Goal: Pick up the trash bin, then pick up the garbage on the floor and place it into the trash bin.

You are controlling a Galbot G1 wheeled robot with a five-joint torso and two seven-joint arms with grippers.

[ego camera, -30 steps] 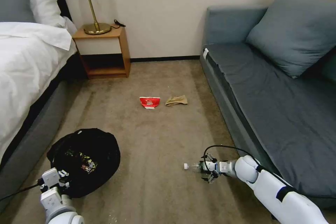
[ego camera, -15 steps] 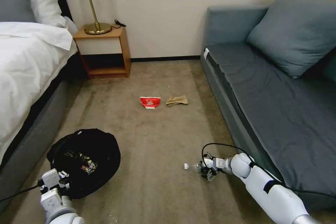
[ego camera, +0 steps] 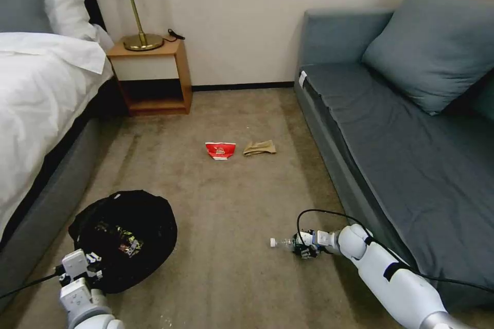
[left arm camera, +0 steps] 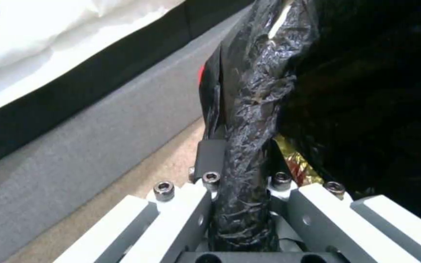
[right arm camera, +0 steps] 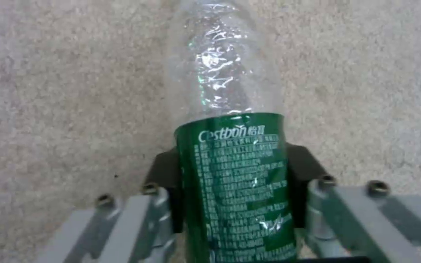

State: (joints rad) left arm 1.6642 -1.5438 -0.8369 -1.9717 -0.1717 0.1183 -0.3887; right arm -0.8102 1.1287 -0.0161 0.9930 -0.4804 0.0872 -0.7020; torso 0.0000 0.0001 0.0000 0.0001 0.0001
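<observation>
left end effector (left arm camera: 242, 182): clamped on rim of low round black-bagged trash bin (ego camera: 126, 236)
right end effector (right arm camera: 235, 175): clamped on clear green-labelled plastic bottle (right arm camera: 232, 146), low over carpet floor (ego camera: 226, 190)

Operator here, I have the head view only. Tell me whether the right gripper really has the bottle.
Observer: Yes. In the right wrist view the right gripper has a pad on each side of the green label of the bottle, pressed against it.
Operator: Report the bottle's condition.
Observer: Its clear upper part is crinkled, and it lies over bare carpet.
Operator: Now confirm the left grip on the bin.
Observer: In the left wrist view the left gripper is clamped on a bunched fold of the black bag at the rim of the trash bin.
Operator: Say what is inside.
Observer: A shiny gold wrapper shows just inside the bag, beside the fingers.
</observation>
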